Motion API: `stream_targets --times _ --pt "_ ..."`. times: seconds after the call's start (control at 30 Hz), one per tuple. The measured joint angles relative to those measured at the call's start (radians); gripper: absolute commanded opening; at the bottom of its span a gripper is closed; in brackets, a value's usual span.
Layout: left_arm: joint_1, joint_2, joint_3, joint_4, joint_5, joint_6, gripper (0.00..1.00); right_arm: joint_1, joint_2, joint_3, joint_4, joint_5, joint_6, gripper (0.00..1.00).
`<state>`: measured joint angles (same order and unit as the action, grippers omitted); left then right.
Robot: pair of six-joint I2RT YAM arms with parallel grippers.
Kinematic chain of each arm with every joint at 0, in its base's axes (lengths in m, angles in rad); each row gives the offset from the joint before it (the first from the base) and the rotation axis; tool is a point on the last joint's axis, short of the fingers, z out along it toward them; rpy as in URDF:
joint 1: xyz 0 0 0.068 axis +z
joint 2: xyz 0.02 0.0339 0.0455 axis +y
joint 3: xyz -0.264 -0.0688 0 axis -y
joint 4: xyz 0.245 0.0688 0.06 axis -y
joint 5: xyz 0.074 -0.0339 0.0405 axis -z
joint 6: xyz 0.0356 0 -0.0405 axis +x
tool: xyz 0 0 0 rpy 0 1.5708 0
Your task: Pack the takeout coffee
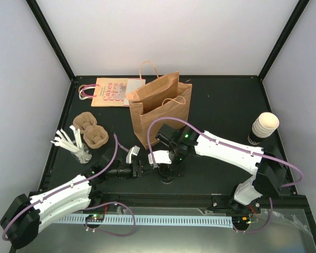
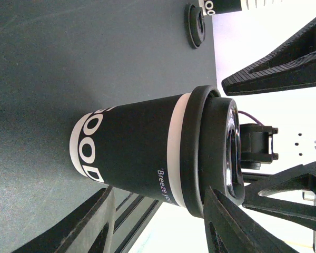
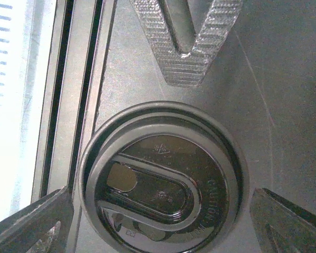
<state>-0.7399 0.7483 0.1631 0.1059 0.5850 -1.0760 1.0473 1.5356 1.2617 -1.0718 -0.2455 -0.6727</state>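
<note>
Black, white-banded, the takeout coffee (image 2: 137, 147) read "GOOD" and "Breeze", its lid (image 3: 163, 179) "CAUTION". It stood on the table (image 1: 221, 105) near the front edge, before the brown paper bag (image 1: 158, 108). The right gripper (image 3: 160, 192) gaped wide over the lid; the left gripper (image 2: 159, 191) hung half-spread beside it.

Legible markings: cup, lid, flat bag

On the takeout coffee (image 2: 142, 150), large white letters "OOD" are read sideways near its base, the start of the word being turned out of view; small white script "'Breeze yo…" is noted near the lid and is cut off. On the lid (image 3: 163, 179), embossed "CAUTION" and a small triangular mark are made out; other embossing is too faint to read. On a second cup (image 2: 224, 5), "OO" is seen at the frame's edge. On the flat paper bag (image 1: 113, 92), pink "Cakes" is read.
</note>
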Motion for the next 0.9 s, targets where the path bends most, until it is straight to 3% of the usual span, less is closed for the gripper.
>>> stream_targets --times 0.9 --pt "0.000 -0.002 0.000 -0.001 0.000 0.000 0.49 0.006 0.000 0.000 0.000 0.026 0.040 0.90"
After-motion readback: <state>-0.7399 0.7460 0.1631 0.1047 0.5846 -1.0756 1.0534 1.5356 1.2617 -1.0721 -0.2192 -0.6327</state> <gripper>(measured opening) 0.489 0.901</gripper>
